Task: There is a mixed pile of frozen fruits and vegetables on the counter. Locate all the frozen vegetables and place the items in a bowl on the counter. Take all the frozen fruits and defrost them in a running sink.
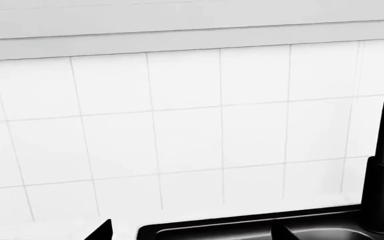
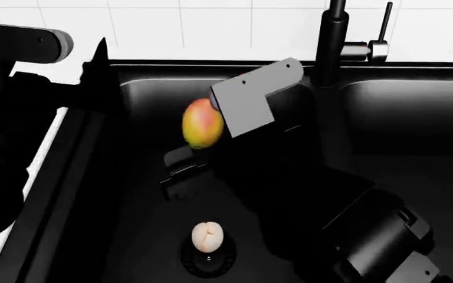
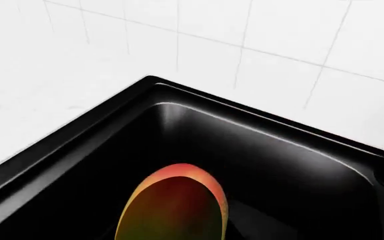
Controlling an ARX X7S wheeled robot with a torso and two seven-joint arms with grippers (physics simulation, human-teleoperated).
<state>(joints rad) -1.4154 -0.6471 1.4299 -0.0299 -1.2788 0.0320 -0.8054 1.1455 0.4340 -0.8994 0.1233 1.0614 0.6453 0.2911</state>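
No legible text, label, brand, number or sign appears in any view; the wall tiles, the black basin and the fruit at centre frame carry no readable markings.

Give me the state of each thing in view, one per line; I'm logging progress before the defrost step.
mango: over the left basin, at the right gripper; grip hidden.
pale lobed item: resting on the left basin's drain strainer.
sink: no water visible in it.
faucet: no stream visible.
left gripper: beside the sink's left rim, holding nothing visible; opening unclear.
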